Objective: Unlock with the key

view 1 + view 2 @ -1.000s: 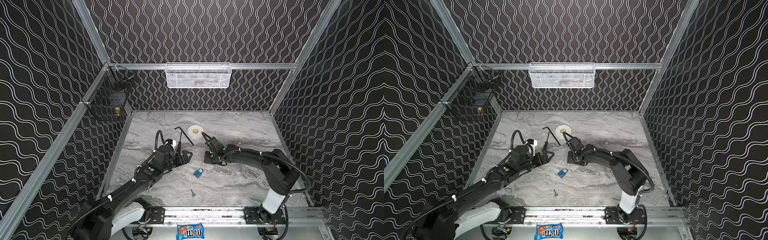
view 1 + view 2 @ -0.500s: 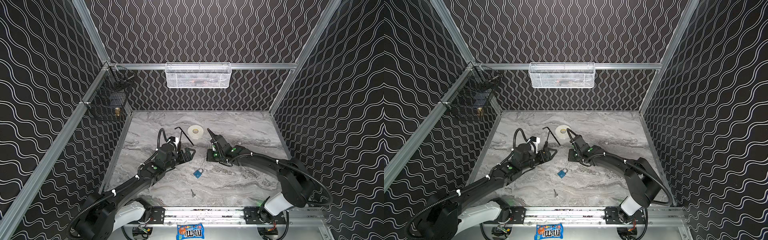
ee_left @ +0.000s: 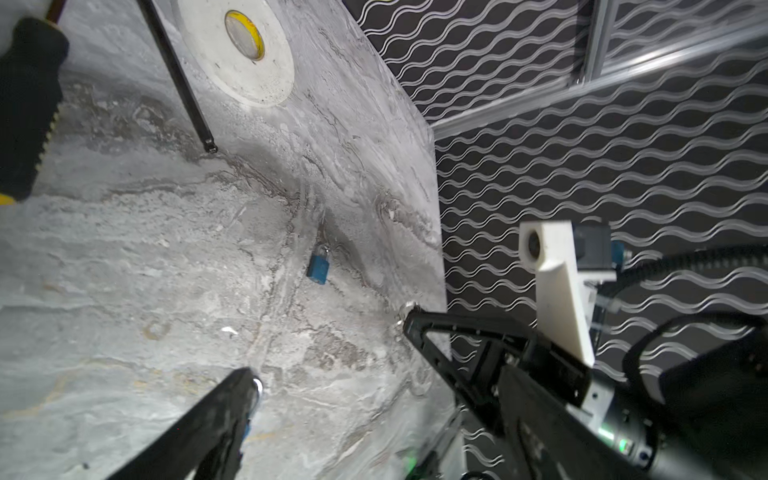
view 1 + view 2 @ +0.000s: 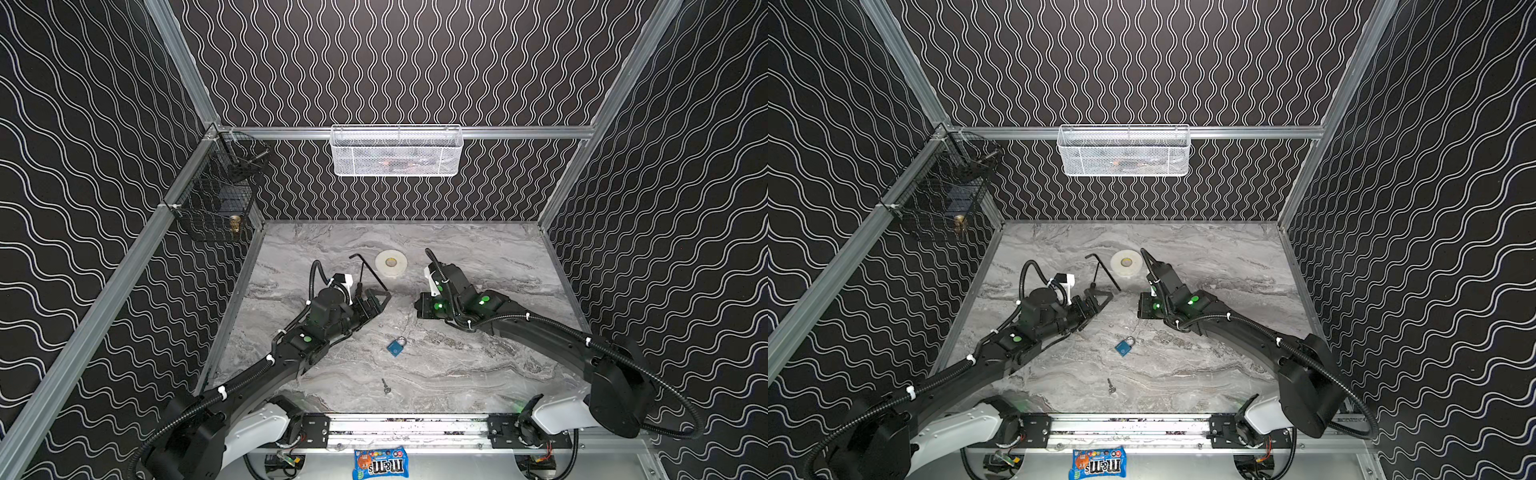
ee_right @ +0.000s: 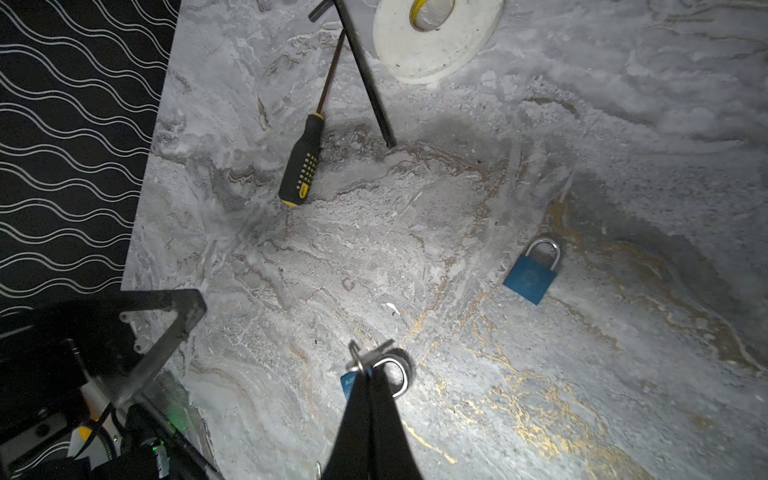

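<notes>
Meanwhile padlock [image 4: 397, 346], key [image 4: 387, 386] unmoved; left claw [image 4: 380, 303] stays released, right claw [image 5: 370, 374] stays clenched.

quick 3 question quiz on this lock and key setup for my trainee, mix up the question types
1. True or false: the key is already in the padlock.
2. Compared with the padlock, where does the key lie? A nearer the front edge of the table; B nearer its back edge; C on top of the padlock.
3. Is the left gripper open or shut?

Key: 1 false, they lie apart on the table; 2 A; 3 open.
</notes>
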Tool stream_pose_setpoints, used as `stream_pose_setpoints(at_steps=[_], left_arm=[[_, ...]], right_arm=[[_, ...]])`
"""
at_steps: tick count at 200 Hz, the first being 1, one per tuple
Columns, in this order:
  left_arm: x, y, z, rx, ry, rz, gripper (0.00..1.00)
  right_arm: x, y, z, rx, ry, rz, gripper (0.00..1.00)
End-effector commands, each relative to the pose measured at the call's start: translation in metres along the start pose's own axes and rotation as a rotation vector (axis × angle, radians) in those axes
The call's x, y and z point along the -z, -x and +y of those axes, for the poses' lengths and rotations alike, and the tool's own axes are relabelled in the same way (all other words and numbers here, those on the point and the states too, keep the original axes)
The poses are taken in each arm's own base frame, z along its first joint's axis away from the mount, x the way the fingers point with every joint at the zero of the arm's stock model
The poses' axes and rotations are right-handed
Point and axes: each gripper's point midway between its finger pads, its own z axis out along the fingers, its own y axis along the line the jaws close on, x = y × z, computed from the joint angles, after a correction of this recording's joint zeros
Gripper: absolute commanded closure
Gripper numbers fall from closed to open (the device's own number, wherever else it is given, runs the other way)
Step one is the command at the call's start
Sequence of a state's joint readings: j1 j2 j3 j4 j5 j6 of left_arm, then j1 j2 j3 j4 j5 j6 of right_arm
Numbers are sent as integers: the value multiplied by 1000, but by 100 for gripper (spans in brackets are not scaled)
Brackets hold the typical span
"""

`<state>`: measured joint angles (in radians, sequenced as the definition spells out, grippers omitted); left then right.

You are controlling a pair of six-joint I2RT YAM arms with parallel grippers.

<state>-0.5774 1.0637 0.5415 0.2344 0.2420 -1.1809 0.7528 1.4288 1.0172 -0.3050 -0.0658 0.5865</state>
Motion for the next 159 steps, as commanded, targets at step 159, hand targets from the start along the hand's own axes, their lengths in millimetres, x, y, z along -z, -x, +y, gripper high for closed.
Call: stream_pose_setpoints(at_steps=[159], left_arm=[[11, 1, -34, -966, -86, -180, 29]], right_arm=[[28, 11, 38, 15, 91, 31, 100]])
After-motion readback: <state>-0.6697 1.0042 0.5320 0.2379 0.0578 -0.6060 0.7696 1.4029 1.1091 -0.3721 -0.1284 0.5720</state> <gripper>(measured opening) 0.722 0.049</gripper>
